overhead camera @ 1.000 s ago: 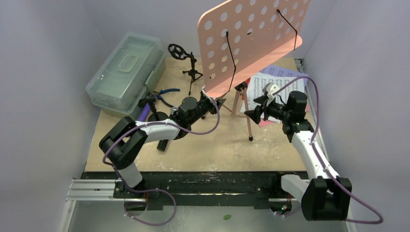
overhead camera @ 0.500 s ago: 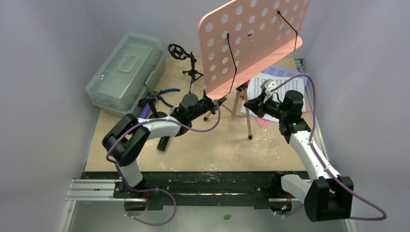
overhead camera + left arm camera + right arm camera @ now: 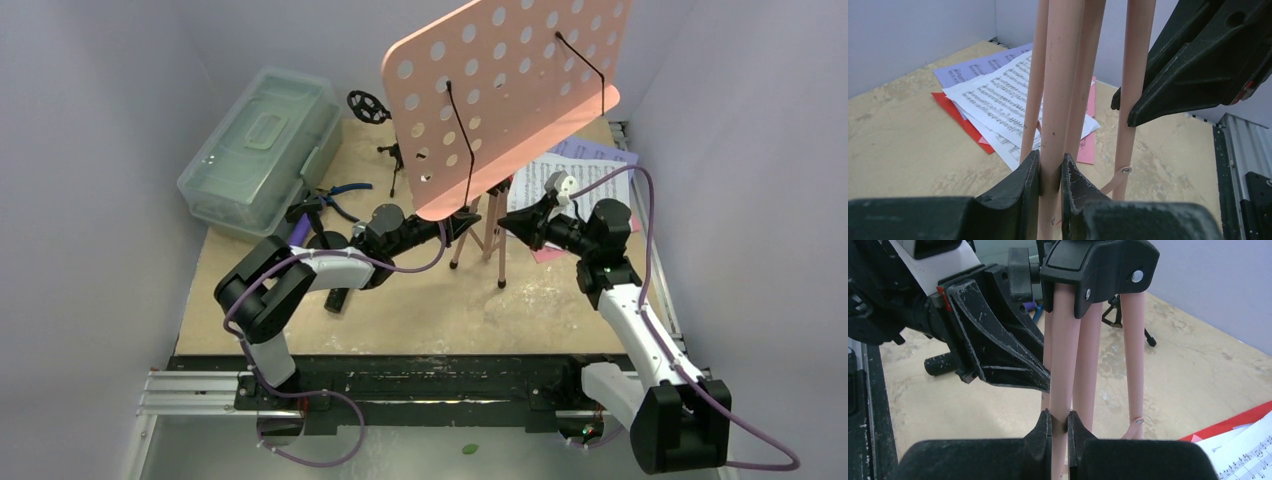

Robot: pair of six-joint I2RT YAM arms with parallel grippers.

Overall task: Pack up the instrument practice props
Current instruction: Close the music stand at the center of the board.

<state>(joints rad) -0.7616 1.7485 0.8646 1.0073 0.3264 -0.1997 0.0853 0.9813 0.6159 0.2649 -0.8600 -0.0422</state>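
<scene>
Gripping the pink music rack (image 3: 500, 95) from both sides: it stands mid-table, slightly right of centre, long axis close to vertical, perforated plate on top and tilted, its face with the two black wire page clips turned toward the near side, lip along the lower edge. Three pink legs (image 3: 1053, 100) hang down from the black hub (image 3: 1098, 265), gathered close and nearly parallel, tips pointing at the table (image 3: 420, 320); can't tell whether the feet touch it. Left gripper (image 3: 1050, 175) comes in from the left, jaws nearly together and pinching one leg a little below the hub, both pads flat on the tube. Right gripper (image 3: 1059, 427) comes in from the right, jaws narrowed to a slit and clamped on a leg too; can't tell whether it's the same leg. The two fingertip sets sit just beside each other across the legs. Sheet-music pages (image 3: 565, 175) lie flat on the table right of the rack, behind the right gripper: white on top, lilac at the far edge, red underneath. Black mic tripod (image 3: 392, 150) stands upright at the far side, left of the plate. Clear greenish case (image 3: 260, 150) sits far left, blue-handled pliers (image 3: 345, 190) just right of it.
</scene>
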